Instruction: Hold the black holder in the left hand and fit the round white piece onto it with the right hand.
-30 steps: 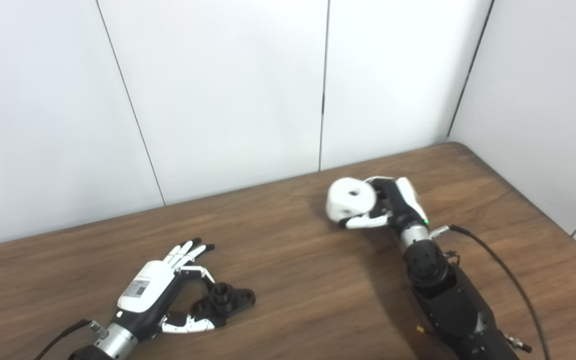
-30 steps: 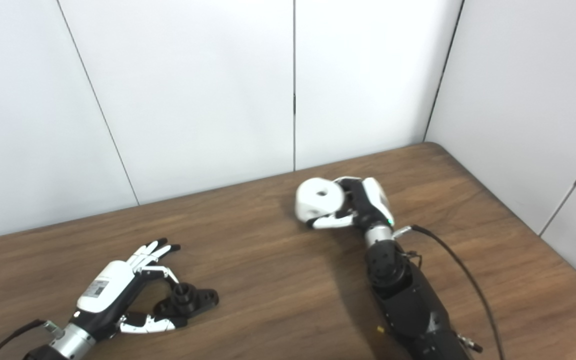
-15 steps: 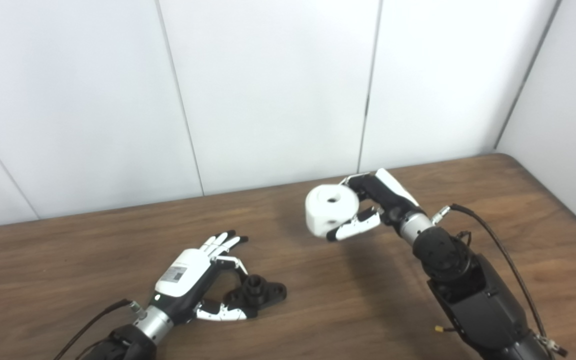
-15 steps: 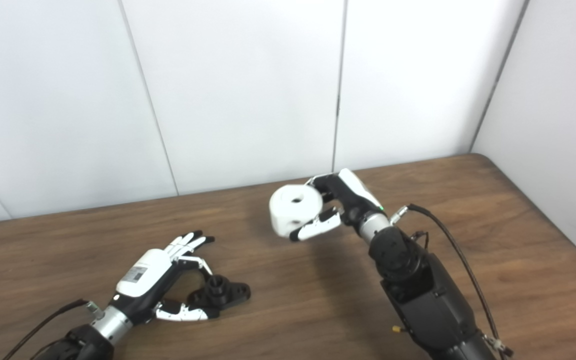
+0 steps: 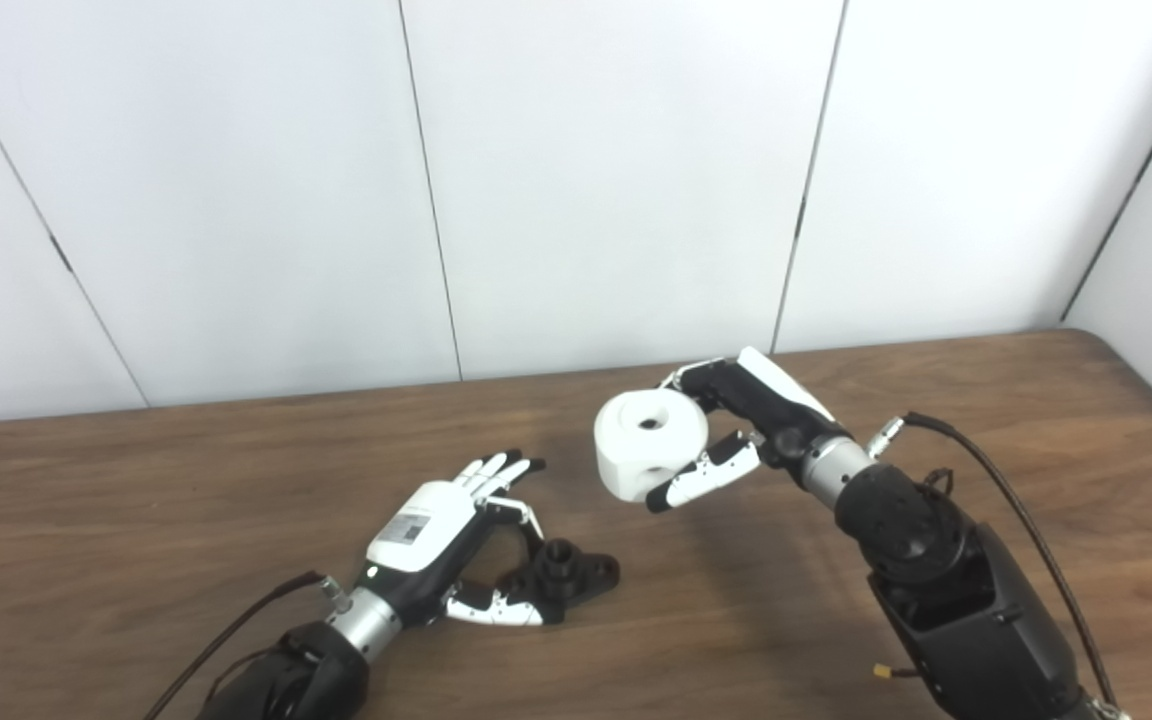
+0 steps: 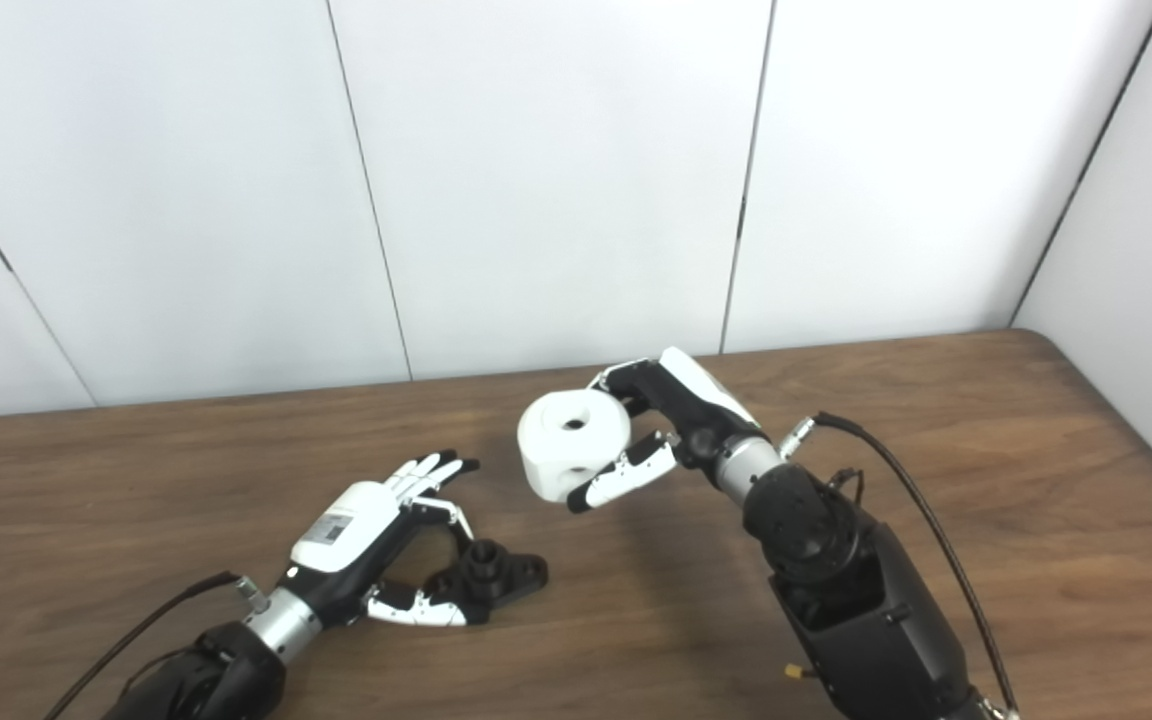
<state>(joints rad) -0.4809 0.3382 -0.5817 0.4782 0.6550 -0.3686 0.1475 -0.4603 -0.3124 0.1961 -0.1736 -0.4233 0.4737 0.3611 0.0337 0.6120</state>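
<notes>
- We see the right hand (image 5: 736,420) raised above the table (image 5: 136,520), palm turned toward the left, forearm coming in steeply from the lower right.
- Its fingers curl over the far side of the round white piece (image 5: 650,442) and the thumb (image 5: 701,475) presses the near side, so it clamps the piece between them, clear of the wood.
- The left hand (image 5: 436,530) lies low on the table, back up, below and to the left of the white piece.
- Its long fingers (image 5: 501,468) stretch out close together; one finger and the thumb (image 5: 496,607) bend around the black holder (image 5: 561,578); we cannot tell if they really pinch it or just touch.
- The holder rests on the table, not lifted, well apart from the white piece, which hangs above and to the right of it.
- White piece: squat matte cylinder, rounded edges, a dark hole in the top face and a smaller one in the side.
- Holder: black, flat lobed base with a short upright socket in the middle.
- Table: brown wood grain, smooth; rounded corner far to the right of the white piece.
- Pale wall panels (image 5: 616,180) with dark seams stand just behind the table's far edge.
- A black cable (image 5: 1026,540) loops off the right wrist, to the right of the white piece.
- Bare wood lies between holder and white piece, and to the right of the holder.
</notes>
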